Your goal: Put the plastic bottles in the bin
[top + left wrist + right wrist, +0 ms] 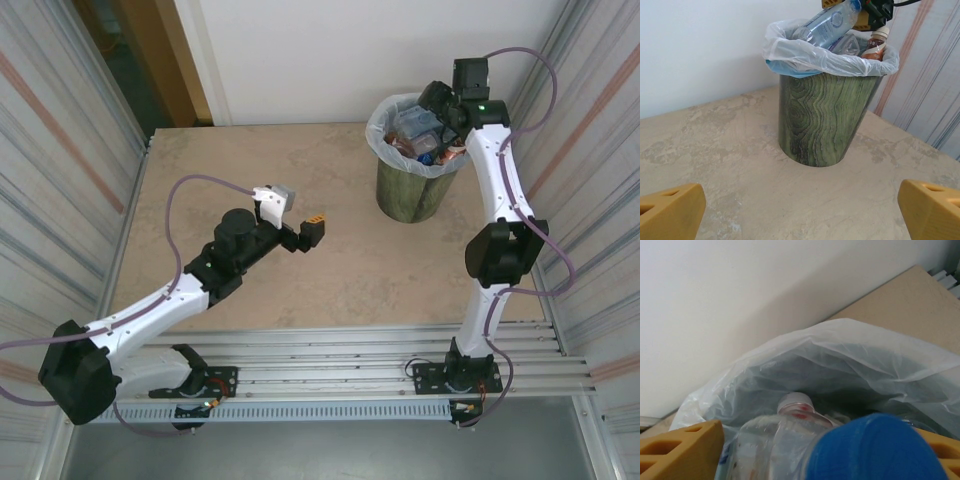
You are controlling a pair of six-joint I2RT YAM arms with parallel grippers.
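The bin (815, 120) looks glossy wood-grain, its plastic liner (805, 55) crinkled, the table (715, 150) matt stone.

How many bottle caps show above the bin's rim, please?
2: a blue cap on the tilted clear bottle, a white cap on the amber bottle; more may be hidden.

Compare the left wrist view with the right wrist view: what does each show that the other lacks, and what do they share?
Left wrist, not right wrist: the bin from outside, with its green wood-grain wall, and an amber bottle at its rim. Right wrist, not left wrist: the liner's inside, with a pale-capped bottle bearing red marks lying in it. Shared: the white bag, the white wall, and seemingly the blue-capped bottle.
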